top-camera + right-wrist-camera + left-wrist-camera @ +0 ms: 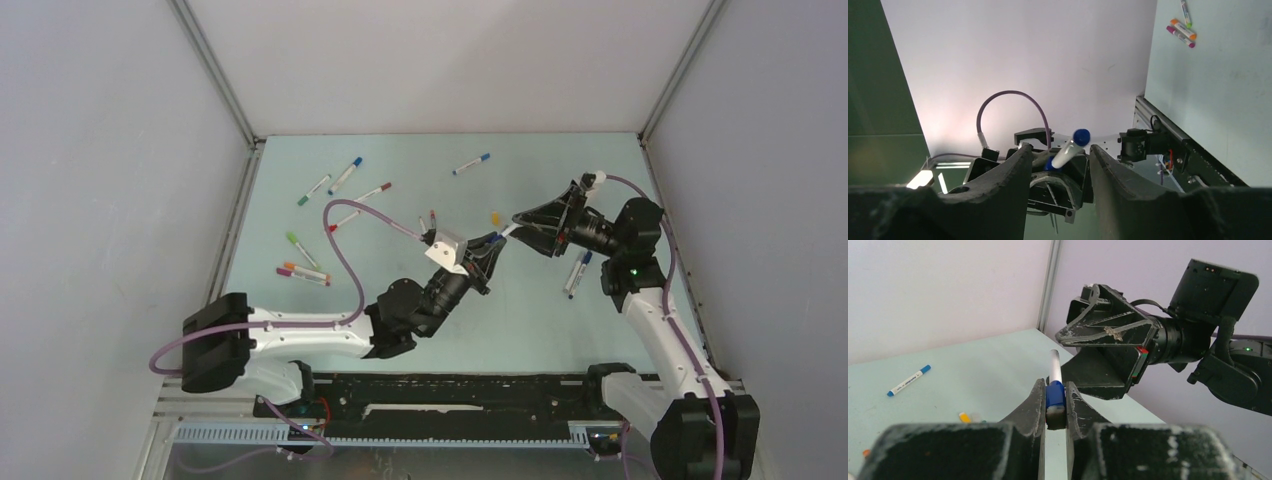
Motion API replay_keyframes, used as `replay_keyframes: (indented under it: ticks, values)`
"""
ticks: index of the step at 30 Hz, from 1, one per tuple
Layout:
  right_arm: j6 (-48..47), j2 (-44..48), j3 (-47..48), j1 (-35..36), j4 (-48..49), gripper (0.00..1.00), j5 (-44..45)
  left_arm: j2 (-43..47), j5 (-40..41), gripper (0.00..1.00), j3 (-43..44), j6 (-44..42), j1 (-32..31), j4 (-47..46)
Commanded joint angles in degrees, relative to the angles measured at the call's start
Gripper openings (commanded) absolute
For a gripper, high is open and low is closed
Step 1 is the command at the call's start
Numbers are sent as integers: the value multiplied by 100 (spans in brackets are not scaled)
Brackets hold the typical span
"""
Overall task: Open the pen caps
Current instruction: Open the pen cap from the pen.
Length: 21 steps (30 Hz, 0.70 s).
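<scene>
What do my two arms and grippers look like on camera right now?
Both arms match. The left arm and right arm have white link shells and black joints, and a purple cable loops along each. The left gripper and right gripper are black, triangular and open-framed, with whitish scuffing. A green light glows on the right arm.

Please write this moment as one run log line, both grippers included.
left gripper: shut on blue pen cap | right gripper: open, at free end of white barrel | cap: not yet off
</scene>
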<state>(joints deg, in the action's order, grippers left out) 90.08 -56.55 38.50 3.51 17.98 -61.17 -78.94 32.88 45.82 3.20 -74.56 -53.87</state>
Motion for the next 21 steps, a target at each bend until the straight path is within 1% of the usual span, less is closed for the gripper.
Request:
replay_keyframes:
  ticks: [1, 2, 3, 7, 8, 10, 12, 15, 17, 19, 20, 21]
  values:
    - [240, 5, 17, 95, 229, 45, 69, -121, 82, 0, 471, -206, -90, -273]
    - [248, 4, 17, 102, 213, 42, 74, -139, 74, 0, 488, -206, -99, -266]
    - [253, 4, 17, 105, 196, 36, 76, -154, 62, 0, 503, -206, -101, -253]
    - [254, 21, 17, 111, 221, 7, 103, -178, 39, 0, 504, -162, -124, -178]
    - [232, 40, 5, 102, 264, 0, 116, -182, 32, 3, 492, -133, -132, -151]
    - [280, 77, -88, 72, 467, 0, 165, -146, 7, 16, 453, -16, -131, -63]
    - [205, 134, -167, -1, 555, 0, 217, -63, -63, 27, 388, 135, -130, 69]
    - [-146, 228, -202, -159, 514, 0, 265, 178, -285, 58, 219, 470, -130, 456]
    - [-602, 305, -203, -247, 461, 0, 274, 516, -406, 80, 126, 846, -128, 915]
    - [-1275, 428, -191, -296, 303, 0, 263, 867, -538, 96, 72, 1219, -115, 1511]
    - [-1688, 472, -167, -298, 136, 0, 243, 1062, -575, 99, 60, 1427, -105, 1896]
    - [-2179, 509, -132, -298, 1, 0, 164, 1250, -612, 100, 49, 1706, -75, 2240]
